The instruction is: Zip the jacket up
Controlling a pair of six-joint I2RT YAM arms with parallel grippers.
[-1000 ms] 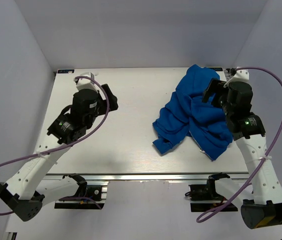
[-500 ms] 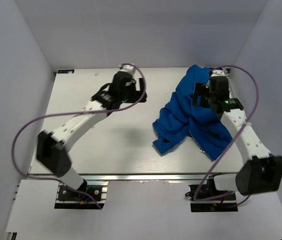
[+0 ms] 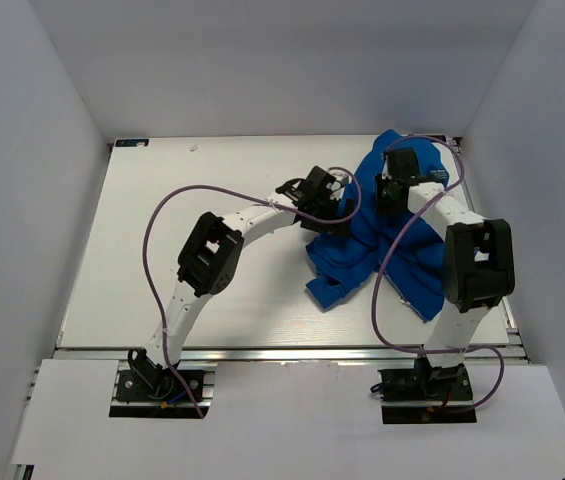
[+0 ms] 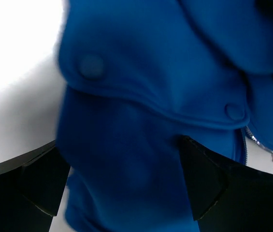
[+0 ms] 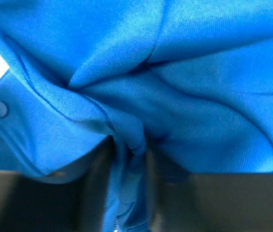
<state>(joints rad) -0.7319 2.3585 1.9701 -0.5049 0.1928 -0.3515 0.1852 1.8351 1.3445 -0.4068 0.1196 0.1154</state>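
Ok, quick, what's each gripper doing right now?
Left gripper: open, fingers either side of the royal-blue soft fabric jacket.
Right gripper: closed on a fold of that jacket.

jacket is one crumpled heap right of centre from above, so its front is buried in folds. Left wrist shot is soft, only a bit of zipper peeks out lower right. Right gripper is smeared along the bottom, can't tell if it's actually pinching the fold
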